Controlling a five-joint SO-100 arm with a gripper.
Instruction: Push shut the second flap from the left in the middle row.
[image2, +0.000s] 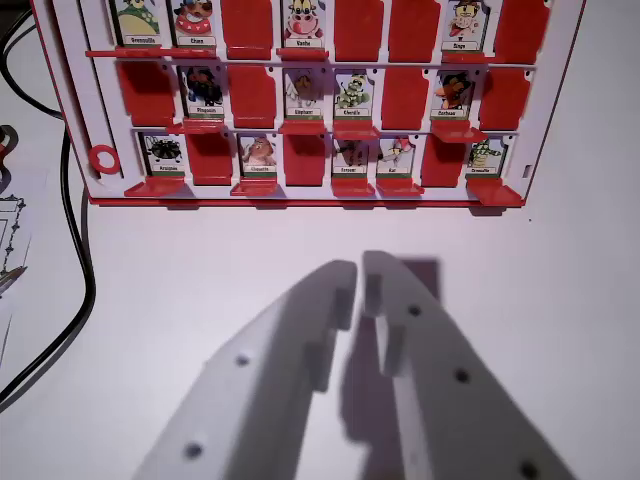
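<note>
A red flap board with three rows of picture cards lies at the top of the wrist view. In its middle row, the second slot from the left shows a dark penguin card, its red flap lying flat at the card's base. The slots on either side of it show plain red. My white gripper fills the lower middle of the picture, shut with nothing between its fingertips. It hangs over the white table, short of the board's near edge and to the right of the penguin card.
A black cable curves down the left side of the table beside the board. A printed paper sheet lies at the far left edge. A red ring sits on the board's left border.
</note>
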